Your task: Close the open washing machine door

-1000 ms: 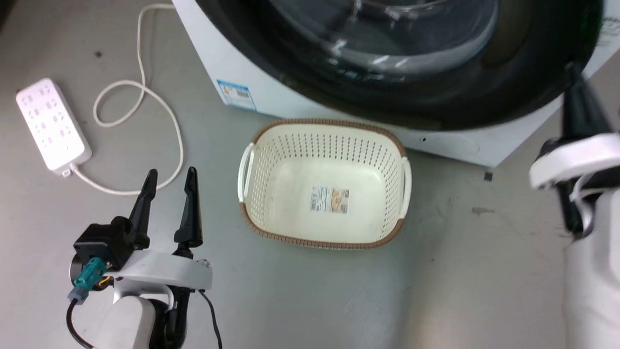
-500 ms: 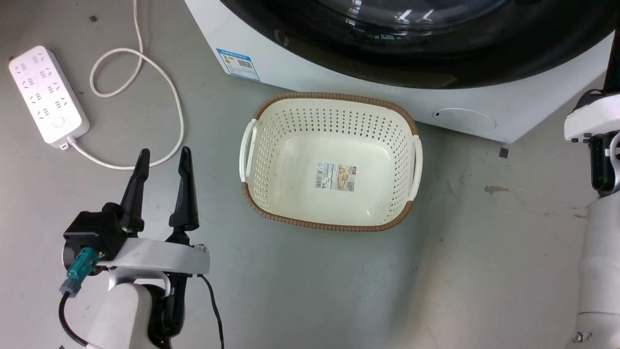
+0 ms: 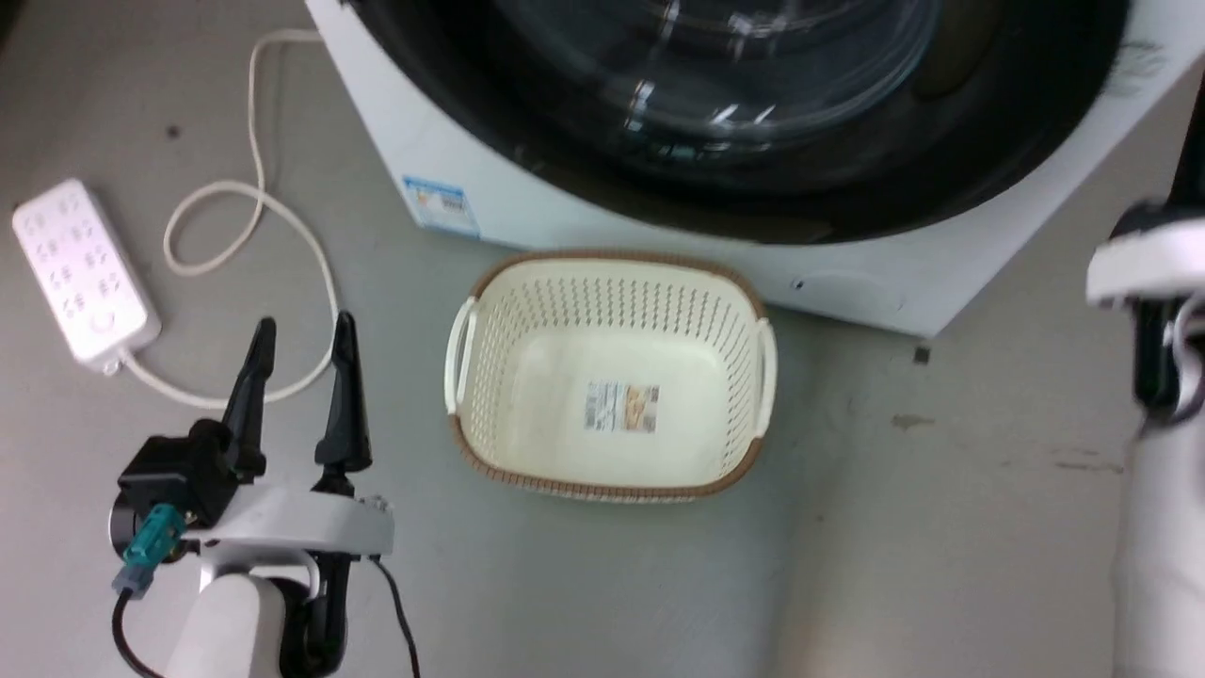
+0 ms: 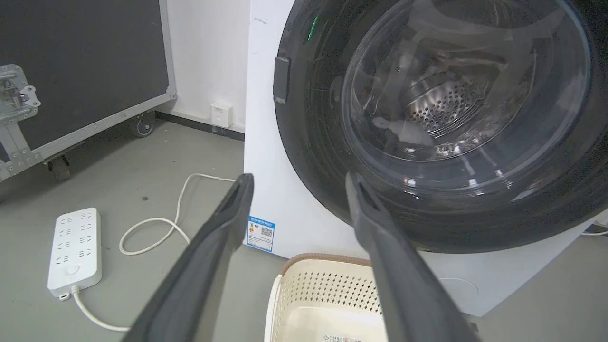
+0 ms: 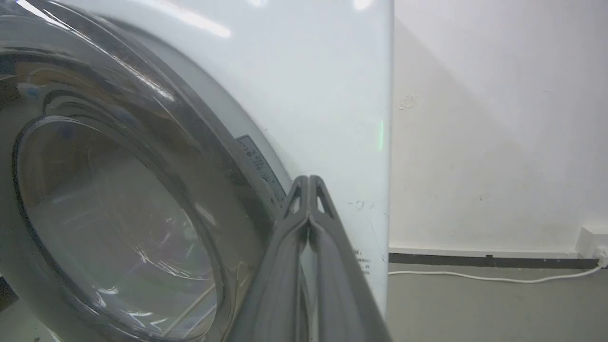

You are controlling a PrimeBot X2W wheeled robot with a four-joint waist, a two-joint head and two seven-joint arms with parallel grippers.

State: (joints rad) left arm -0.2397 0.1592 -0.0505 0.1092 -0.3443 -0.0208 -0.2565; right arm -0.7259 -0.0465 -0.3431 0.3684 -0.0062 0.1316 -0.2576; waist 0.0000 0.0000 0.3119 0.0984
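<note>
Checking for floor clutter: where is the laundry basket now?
Head view: the laundry basket sits on the floor mid-frame, just before the washing machine, right of the left claw.

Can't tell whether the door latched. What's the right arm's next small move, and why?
Probably a move back, away from the black rim of the washing machine door, as the right gripper opens. The door looks flush against the front panel, the gripper's tips sit just beside the rim, and latching cannot be confirmed.
</note>
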